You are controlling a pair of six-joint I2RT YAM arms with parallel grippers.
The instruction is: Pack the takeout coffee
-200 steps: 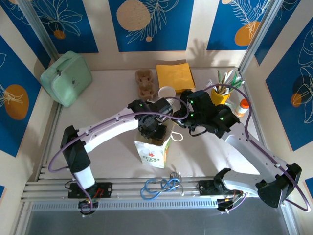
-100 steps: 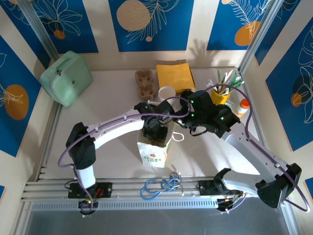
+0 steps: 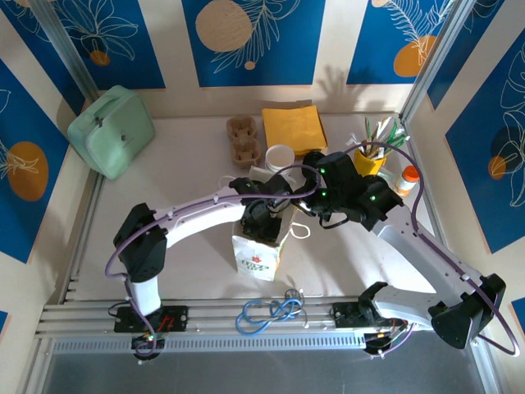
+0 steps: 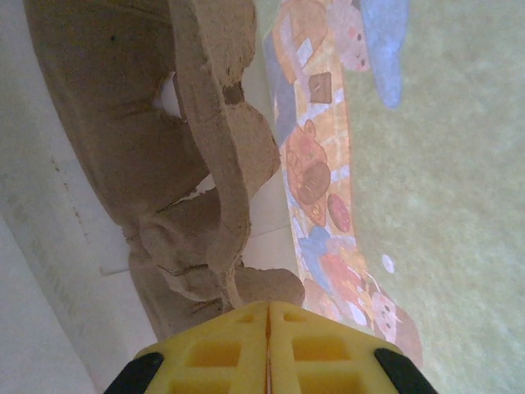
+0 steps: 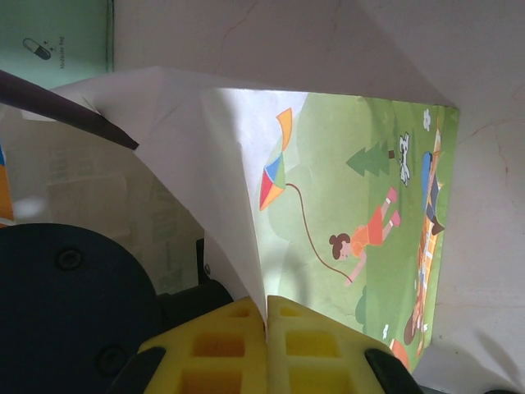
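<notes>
Across the top external view we see the paper bag (image 3: 256, 256) standing upright on the surface (image 3: 164, 189) just below the middle of the frame, its mouth open upward; the left arm (image 3: 193, 215) curves in from the lower left and its wrist dips into that mouth, so from here we cannot tell how its tool stands; the right arm (image 3: 414, 246) comes in from the lower right and ends at the bag's right rim; toward the top of the frame sit a white cup (image 3: 280, 156), a spare pulp tray (image 3: 244, 141), yellow napkins (image 3: 294, 129) and, at the upper left, a green case (image 3: 111, 131), all apart from the bag.

Down in the left wrist view the left tool (image 4: 268, 316) sits at the bottom edge, its yellow fingers pressed together; the brown cup carrier (image 4: 156, 139) stands in the upper left, and its ragged rim runs down to the seam between the fingers, where it looks pinched; the bag's inner wall, its print showing through, takes the right half.

Over in the right wrist view the right tool (image 5: 267, 320) is narrow too, closed on a white fold of the bag's edge that rises from between its fingers; the bag's printed green panel lies to the right.
</notes>
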